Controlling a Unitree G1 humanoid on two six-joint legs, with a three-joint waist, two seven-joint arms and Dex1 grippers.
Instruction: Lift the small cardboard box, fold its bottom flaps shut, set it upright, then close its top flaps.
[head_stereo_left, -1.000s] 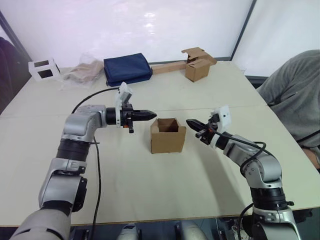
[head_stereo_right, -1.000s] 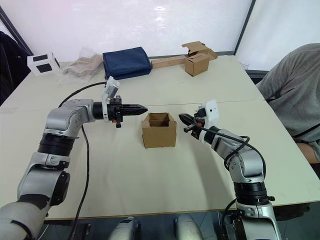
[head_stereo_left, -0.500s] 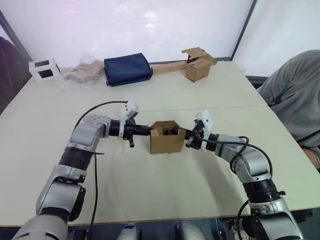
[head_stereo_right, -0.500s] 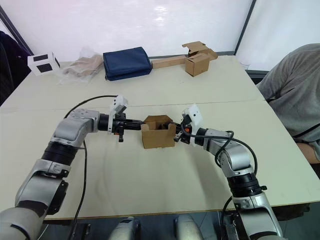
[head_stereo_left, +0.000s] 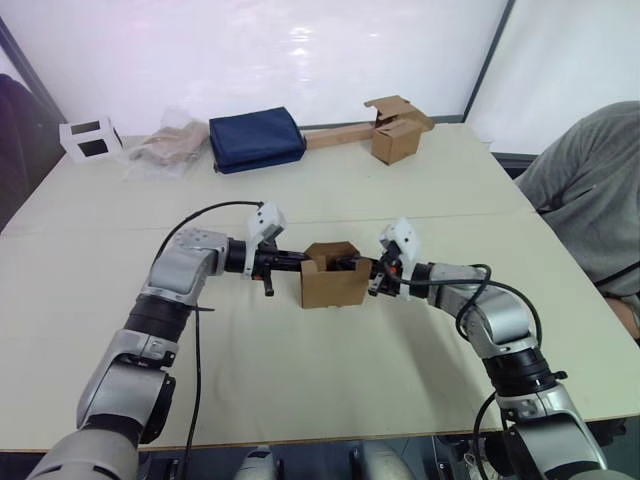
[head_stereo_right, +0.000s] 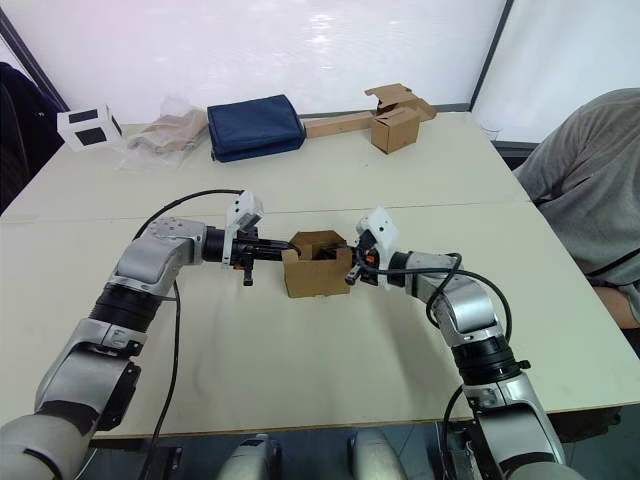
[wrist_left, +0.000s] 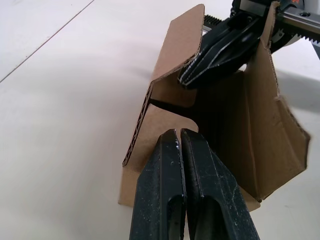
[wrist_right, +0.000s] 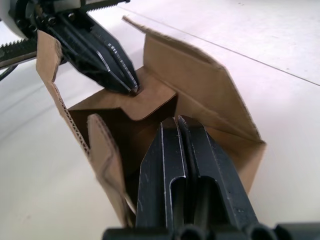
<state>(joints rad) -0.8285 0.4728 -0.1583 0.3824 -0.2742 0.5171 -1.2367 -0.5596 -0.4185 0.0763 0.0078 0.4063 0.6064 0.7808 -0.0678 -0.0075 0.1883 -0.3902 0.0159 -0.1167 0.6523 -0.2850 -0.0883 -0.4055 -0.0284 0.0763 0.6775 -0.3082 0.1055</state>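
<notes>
The small cardboard box (head_stereo_left: 333, 284) stands upright at the table's middle, its bottom flaps hidden beneath it. My left gripper (head_stereo_left: 302, 261) is shut, its tip pressing the left top flap (wrist_left: 162, 117) inward over the opening. From the opposite side, my right gripper (head_stereo_left: 369, 272) is also shut and pushes the right top flap (wrist_right: 150, 97) inward. The two tips almost meet inside the box mouth, as the left wrist view shows with the right gripper (wrist_left: 202, 67) just beyond my left gripper (wrist_left: 180, 134). The near and far top flaps (wrist_right: 200, 85) still stand up.
Another brown box with a long cardboard strip (head_stereo_left: 394, 134) sits at the back right. A navy bag (head_stereo_left: 255, 138), crumpled wrapping (head_stereo_left: 163, 147) and a small white frame (head_stereo_left: 89, 138) line the back left. A person's grey sleeve (head_stereo_left: 590, 190) is at the table's right edge.
Both grippers have come in from either side of the box to its rim and pushed the two side top flaps inward. The box has stayed in place.
</notes>
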